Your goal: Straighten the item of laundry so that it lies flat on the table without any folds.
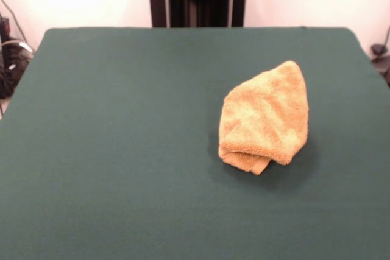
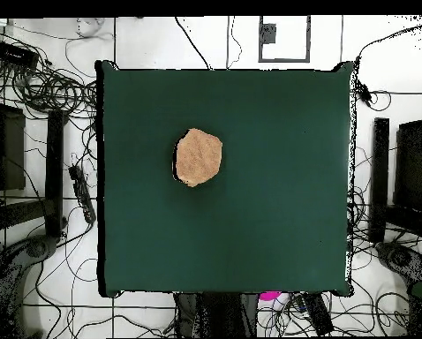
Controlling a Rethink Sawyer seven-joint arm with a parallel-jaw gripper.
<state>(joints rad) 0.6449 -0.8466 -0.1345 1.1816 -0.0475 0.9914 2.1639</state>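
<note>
Towel point(image 1: 264, 115) lies folded over itself on the table point(image 1: 122, 150), so we must still spread it; no fingers show.

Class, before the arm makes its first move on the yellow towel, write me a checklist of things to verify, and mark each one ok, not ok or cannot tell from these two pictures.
1. Towel lies flat with no folds: not ok, it is doubled over, with a folded lip at its near edge.
2. Towel fully on the table: ok, well inside every edge.
3. Green top around the towel free of other things: ok.
4. Pincer ready and open: cannot tell, neither view shows it.
5. Which corner is loose to pull: cannot tell, the layers hide it.
</note>
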